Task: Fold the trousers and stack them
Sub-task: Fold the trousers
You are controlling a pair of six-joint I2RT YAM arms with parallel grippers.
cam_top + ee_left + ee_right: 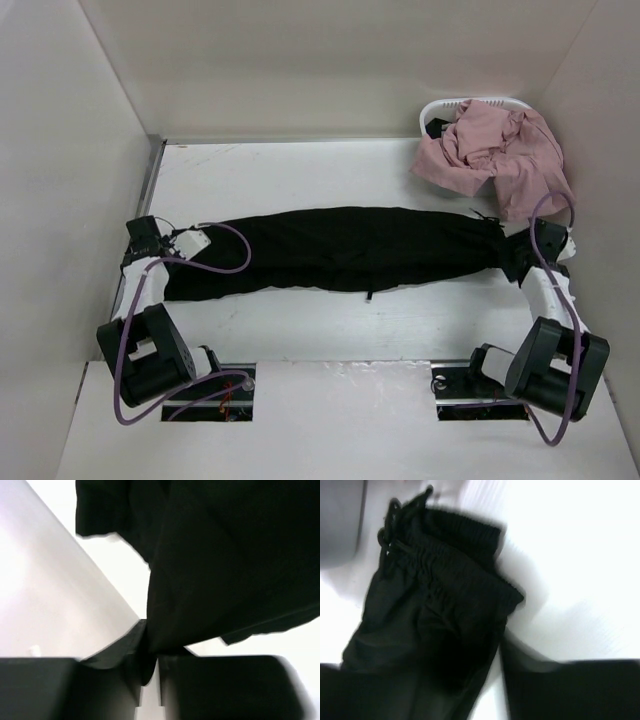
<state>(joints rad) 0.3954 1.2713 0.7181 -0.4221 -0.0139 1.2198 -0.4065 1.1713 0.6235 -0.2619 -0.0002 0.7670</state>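
Bearing everything: a flat white table (300, 175) boxed in by pale walls on three sides, with both arm bases at its near edge.
Black trousers: a long pair of black fabric trousers (350, 250) lies stretched across the middle of the table from left to right. The leg ends are at the left and the gathered elastic waistband is at the right.
Pink clothes: a crumpled heap of pink cloth garments (495, 155) sits at the far right corner, spilling forward over the table. It is near the waist end of the trousers, but the top view does not show whether the two touch.
Basket: a white plastic basket (440, 108) is mostly buried under the pink heap, with only its rim showing.
Left gripper: the left gripper (180, 248) is at the leg end of the trousers. In the left wrist view the left gripper (150, 667) has its jaws drawn almost together, with a fold of the black trousers (240, 555) loose in the narrow slit between them. The rest of the cloth spreads away above.
Right gripper: the right gripper (515, 255) is at the waist end. In the blurred right wrist view the waistband and drawcord of the black trousers (435, 630) lie just ahead of a dark finger (570, 690). The dark cloth merges with the other finger, so whether these jaws are clamped cannot be told.
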